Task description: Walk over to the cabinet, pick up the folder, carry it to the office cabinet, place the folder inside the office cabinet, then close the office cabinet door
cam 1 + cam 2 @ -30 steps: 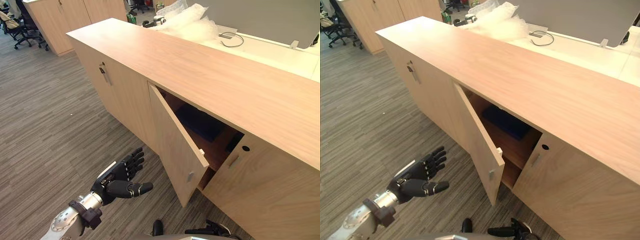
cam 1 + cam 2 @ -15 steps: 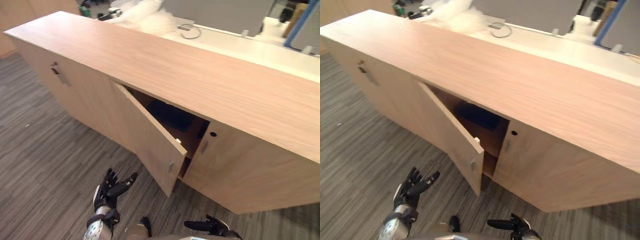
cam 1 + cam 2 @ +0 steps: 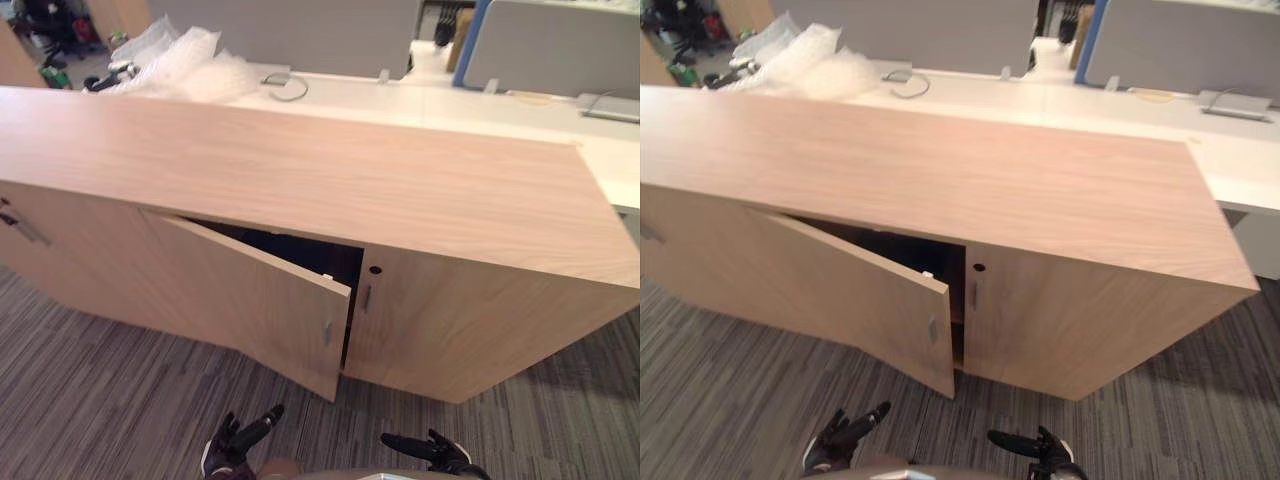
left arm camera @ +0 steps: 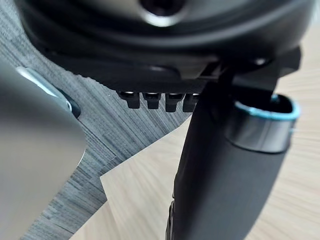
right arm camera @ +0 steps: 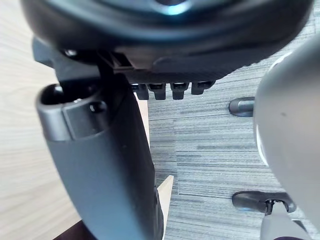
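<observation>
An office cabinet (image 3: 470,310) is shown with its door (image 3: 250,310) swung partly open, its free edge turned toward the robot. A dark shape inside is taken to be the folder (image 3: 300,255). Both hands are held low, spread and empty. The left hand (image 3: 228,458) is judged nearer the door's face than the right hand (image 3: 445,460).

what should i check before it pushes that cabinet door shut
1. Door ajar, swung out toward the robot: ok, ready to push.
2. Left hand empty, fingers straight: ok.
3. Right hand empty, fingers straight: ok.
4. Folder inside the cabinet: cannot tell, the opening is dark.
5. A hand touching the door: not ok, both hang low, apart from it.
</observation>
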### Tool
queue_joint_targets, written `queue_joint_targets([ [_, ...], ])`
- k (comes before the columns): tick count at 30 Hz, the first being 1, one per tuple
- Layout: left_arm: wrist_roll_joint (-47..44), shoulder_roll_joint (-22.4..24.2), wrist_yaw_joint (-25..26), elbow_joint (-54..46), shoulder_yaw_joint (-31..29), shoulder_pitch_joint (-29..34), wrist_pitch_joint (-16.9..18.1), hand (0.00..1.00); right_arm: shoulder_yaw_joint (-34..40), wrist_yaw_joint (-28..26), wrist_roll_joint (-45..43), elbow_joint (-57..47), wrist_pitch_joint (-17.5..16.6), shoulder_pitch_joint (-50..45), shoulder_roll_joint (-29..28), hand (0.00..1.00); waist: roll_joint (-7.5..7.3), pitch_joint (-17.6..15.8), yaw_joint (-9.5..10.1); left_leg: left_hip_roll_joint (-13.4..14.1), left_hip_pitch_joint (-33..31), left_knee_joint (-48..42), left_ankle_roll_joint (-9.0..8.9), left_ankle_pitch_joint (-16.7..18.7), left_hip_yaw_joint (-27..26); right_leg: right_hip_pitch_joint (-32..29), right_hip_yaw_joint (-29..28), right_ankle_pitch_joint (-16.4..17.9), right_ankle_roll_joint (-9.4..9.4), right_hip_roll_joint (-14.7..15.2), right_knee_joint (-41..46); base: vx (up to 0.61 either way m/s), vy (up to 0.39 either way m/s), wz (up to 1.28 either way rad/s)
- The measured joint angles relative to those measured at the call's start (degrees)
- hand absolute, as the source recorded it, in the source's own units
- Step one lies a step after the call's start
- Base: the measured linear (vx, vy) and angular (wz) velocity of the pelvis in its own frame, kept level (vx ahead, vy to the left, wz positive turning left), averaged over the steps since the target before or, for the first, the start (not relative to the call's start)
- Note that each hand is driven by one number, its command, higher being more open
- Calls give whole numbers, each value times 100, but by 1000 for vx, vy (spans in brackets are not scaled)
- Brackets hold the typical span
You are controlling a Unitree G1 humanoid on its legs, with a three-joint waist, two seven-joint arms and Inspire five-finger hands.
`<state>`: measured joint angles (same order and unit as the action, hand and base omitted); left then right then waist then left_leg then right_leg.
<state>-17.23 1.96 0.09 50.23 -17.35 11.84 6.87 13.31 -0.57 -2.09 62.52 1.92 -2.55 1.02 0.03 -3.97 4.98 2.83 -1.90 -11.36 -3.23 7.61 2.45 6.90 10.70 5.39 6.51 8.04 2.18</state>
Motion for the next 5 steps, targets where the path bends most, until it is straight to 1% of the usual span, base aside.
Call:
queue_joint_targets([
  [2,44,5,19,132,2,-41,14,100,-15,13,-9,2,1,-13,8,100,-1,85,-28,-42,128,328,5,-180,1,15,27,-56,8,54,-81,-9,0,2],
  [5,36,28,115,338,8,-120,12,100,-48,119,-25,4,10,-12,41,100,82,135,-33,-54,218,645,-2,-376,14,36,70,-139,6,55,-209,-25,-3,4],
])
